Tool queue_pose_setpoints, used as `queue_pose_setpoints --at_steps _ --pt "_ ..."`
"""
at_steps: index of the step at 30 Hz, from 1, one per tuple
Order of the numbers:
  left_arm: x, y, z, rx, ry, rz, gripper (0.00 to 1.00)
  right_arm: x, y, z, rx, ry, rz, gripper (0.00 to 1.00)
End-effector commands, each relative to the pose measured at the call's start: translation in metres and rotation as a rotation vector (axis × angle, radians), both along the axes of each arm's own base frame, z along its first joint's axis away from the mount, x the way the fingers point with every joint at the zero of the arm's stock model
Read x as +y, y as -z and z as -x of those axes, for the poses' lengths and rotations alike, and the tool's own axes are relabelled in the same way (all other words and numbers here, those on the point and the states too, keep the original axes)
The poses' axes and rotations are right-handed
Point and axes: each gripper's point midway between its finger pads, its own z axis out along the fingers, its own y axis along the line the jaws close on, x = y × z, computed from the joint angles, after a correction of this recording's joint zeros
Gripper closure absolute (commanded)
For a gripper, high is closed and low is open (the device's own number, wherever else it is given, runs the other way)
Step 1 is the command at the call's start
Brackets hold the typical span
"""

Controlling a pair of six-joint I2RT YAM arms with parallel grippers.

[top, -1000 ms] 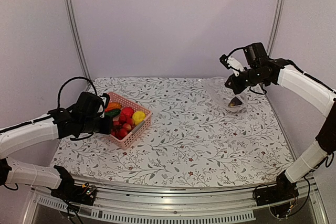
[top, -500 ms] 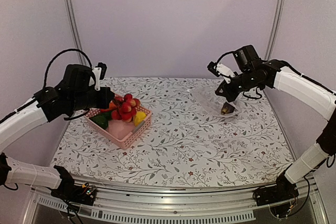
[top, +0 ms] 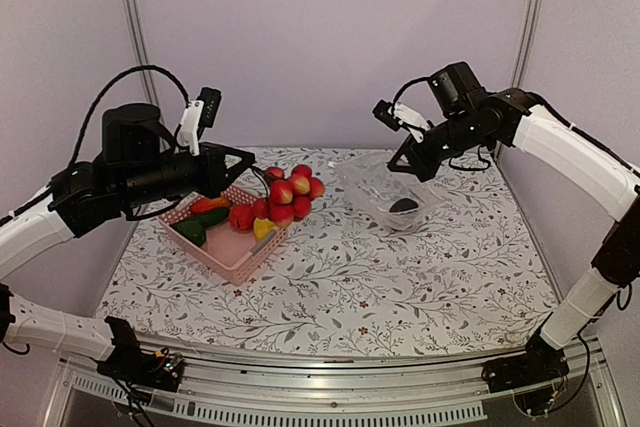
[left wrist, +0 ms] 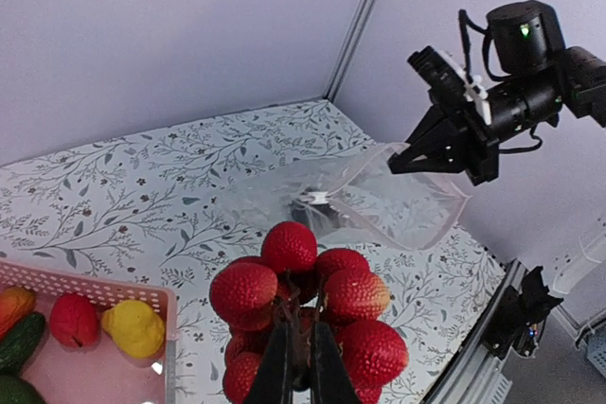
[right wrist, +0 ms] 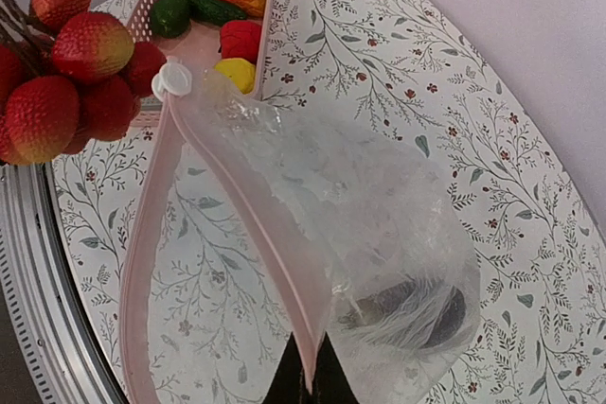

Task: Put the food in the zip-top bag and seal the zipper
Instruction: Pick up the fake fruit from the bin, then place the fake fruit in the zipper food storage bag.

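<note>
Table [top: 400, 277]: it has a cloth with small leaves on it, and the pink basket stands on its left part.
Zip-top bag [top: 372, 185]: clear and soft, it hangs in the air well to the right of the pink basket. Its mouth is open and faces the basket.
Pink basket [top: 232, 265]: it is on the table and has food in it.
Bunch of red-yellow balls [top: 290, 190]: it is up in the air just past the right corner of the pink basket, between the basket and the bag. It does not touch the bag.
Left pincer [left wrist: 301, 366]: it is pressed together on the dark stem of the bunch of red-yellow balls, above the pink basket.
Right pincer [right wrist: 311, 376]: it is pinching the edge of the zip-top bag at the mouth, well to the right of the pink basket.
Eggplant [top: 404, 205]: dark, it lies at the bottom of the bag, well away from the pink basket.
Green pieces [top: 200, 225]: in the pink basket, at its left side.
Red piece [top: 241, 216]: in the pink basket, near the middle.
Yellow piece [top: 264, 228]: in the pink basket, by its right wall.
Orange piece [top: 208, 204]: in the pink basket, at the back.
Zipper [right wrist: 237, 224]: a thin pink strip along the bag's mouth. Its two sides are apart, and its end points at the pink basket.
White slider [right wrist: 171, 79]: a small round bit at the zipper end nearest the pink basket.
</note>
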Motion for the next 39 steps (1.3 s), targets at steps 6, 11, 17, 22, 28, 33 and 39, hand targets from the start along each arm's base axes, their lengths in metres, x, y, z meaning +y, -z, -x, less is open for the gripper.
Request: queue_pose_setpoints --at_steps 6,11,17,22,28,33,39 --pt "-0.050 -0.102 0.041 -0.202 0.258 0.255 1.00 0.019 0.010 0.007 0.087 -0.038 0.016 1.00" --pt "-0.069 -0.107 0.048 -0.228 0.333 0.288 1.00 0.026 0.015 0.011 0.119 -0.056 0.014 1.00" --pt "-0.089 -0.120 0.053 -0.284 0.410 0.352 1.00 0.030 0.012 0.017 0.148 -0.075 -0.013 1.00" --pt "-0.102 -0.122 0.050 -0.321 0.436 0.365 1.00 0.034 0.006 0.023 0.173 -0.098 -0.042 1.00" --pt "-0.119 -0.106 0.037 -0.352 0.433 0.302 1.00 0.034 -0.008 0.033 0.175 -0.121 -0.076 1.00" --pt "-0.132 -0.081 0.016 -0.362 0.385 0.213 1.00 0.031 -0.012 0.041 0.178 -0.135 -0.090 1.00" --pt "-0.134 -0.054 -0.010 -0.370 0.285 0.105 1.00 0.028 -0.019 0.049 0.178 -0.149 -0.107 1.00"
